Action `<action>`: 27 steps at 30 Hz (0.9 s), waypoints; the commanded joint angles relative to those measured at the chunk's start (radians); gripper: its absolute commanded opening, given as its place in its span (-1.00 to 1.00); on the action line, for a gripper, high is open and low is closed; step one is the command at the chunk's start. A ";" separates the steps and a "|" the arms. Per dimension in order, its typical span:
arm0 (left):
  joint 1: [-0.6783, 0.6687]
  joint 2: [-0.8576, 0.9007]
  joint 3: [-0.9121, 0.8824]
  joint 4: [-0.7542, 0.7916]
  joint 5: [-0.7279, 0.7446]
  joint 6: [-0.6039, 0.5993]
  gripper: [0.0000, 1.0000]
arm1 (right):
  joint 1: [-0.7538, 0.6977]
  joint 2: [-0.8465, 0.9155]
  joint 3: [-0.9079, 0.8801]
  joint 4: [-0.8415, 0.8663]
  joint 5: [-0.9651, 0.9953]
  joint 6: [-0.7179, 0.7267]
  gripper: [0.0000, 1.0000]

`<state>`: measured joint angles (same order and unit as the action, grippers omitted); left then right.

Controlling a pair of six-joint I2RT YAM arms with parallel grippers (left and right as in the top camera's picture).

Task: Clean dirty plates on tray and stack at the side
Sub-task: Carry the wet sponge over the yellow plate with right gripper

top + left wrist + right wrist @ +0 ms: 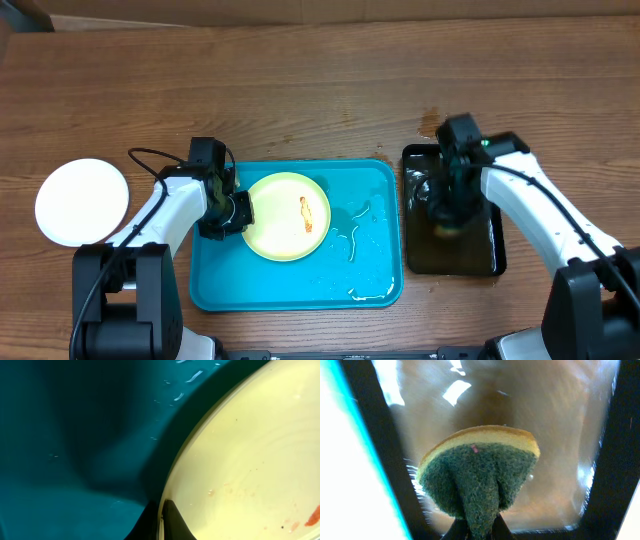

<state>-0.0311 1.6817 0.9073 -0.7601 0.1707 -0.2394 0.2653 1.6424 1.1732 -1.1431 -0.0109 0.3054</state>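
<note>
A pale yellow-green plate (285, 216) with an orange-brown smear lies in the turquoise tray (300, 285). My left gripper (236, 211) is shut on its left rim; in the left wrist view the fingers (162, 520) pinch the plate's edge (240, 460) over the tray floor (75, 435). A white plate (82, 202) sits on the table at the far left. My right gripper (447, 205) is over the black tray (420, 255), shut on a green-and-yellow sponge (480, 470). A third plate is not in view.
Water streaks lie on the turquoise tray's right half (355, 225). The black tray holds brownish water (560, 450). A cable (150, 160) loops by the left arm. Bare wooden table (320, 90) lies behind both trays.
</note>
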 commanded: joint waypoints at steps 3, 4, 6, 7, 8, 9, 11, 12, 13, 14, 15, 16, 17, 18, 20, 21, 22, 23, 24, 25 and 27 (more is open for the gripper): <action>-0.003 0.024 -0.029 0.007 0.049 0.053 -0.92 | 0.116 -0.016 0.158 0.049 -0.178 -0.048 -0.93; -0.003 0.024 -0.029 0.007 0.049 0.053 -0.92 | 0.144 -0.016 0.163 0.076 -0.186 -0.047 -0.92; -0.003 0.024 -0.029 0.009 0.048 0.053 -0.91 | 0.205 -0.014 0.162 0.141 -0.185 -0.042 -0.92; -0.003 0.024 -0.029 0.010 0.049 0.053 -0.92 | 0.239 -0.010 0.162 0.175 -0.181 -0.031 -0.93; -0.003 0.024 -0.029 0.010 0.048 0.053 -0.91 | 0.269 -0.005 0.161 0.204 -0.169 -0.005 -0.93; -0.003 0.024 -0.029 0.010 0.048 0.053 -0.92 | 0.310 0.003 0.161 0.242 -0.137 0.036 -0.93; -0.003 0.024 -0.029 0.009 0.048 0.053 -0.92 | 0.366 0.019 0.161 0.286 -0.071 0.077 -0.93; -0.003 0.024 -0.029 0.009 0.048 0.053 -0.92 | 0.400 0.031 0.161 0.310 -0.019 0.098 -0.93; -0.003 0.024 -0.029 0.009 0.048 0.053 -0.92 | 0.438 0.055 0.161 0.337 0.057 0.121 -0.92; -0.003 0.024 -0.029 0.009 0.048 0.053 -0.92 | 0.463 0.074 0.161 0.353 0.105 0.132 -0.93; -0.003 0.024 -0.029 0.008 0.048 0.053 -0.92 | 0.484 0.094 0.161 0.367 0.142 0.141 -0.93; -0.003 0.024 -0.029 0.009 0.048 0.053 -0.92 | 0.521 0.134 0.161 0.398 0.187 0.141 -0.93; -0.003 0.024 -0.029 0.009 0.048 0.053 -0.92 | 0.541 0.158 0.161 0.417 0.213 0.140 -0.93; -0.003 0.024 -0.029 0.009 0.048 0.052 -0.91 | 0.559 0.180 0.161 0.435 0.243 0.140 -0.93; -0.003 0.024 -0.029 0.009 0.048 0.052 -0.92 | 0.592 0.216 0.161 0.462 0.322 0.136 -0.92; -0.003 0.024 -0.029 0.008 0.048 0.052 -0.92 | 0.605 0.229 0.161 0.470 0.354 0.137 -0.93; -0.003 0.024 -0.029 0.008 0.048 0.053 -0.92 | 0.618 0.240 0.161 0.475 0.378 0.137 -0.93; -0.003 0.024 -0.029 0.008 0.048 0.053 -0.92 | 0.628 0.249 0.161 0.478 0.385 0.137 -0.93; -0.003 0.024 -0.029 0.008 0.048 0.053 -0.92 | 0.636 0.253 0.161 0.480 0.384 0.137 -0.93; -0.003 0.024 -0.029 0.008 0.048 0.053 -0.92 | 0.642 0.260 0.161 0.480 0.383 0.137 -0.93; -0.003 0.024 -0.029 0.008 0.048 0.053 -0.92 | 0.653 0.270 0.161 0.480 0.384 0.137 -0.93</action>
<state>-0.0311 1.6852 0.9020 -0.7509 0.2218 -0.2058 0.9062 1.9106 1.3151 -0.6731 0.2939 0.4294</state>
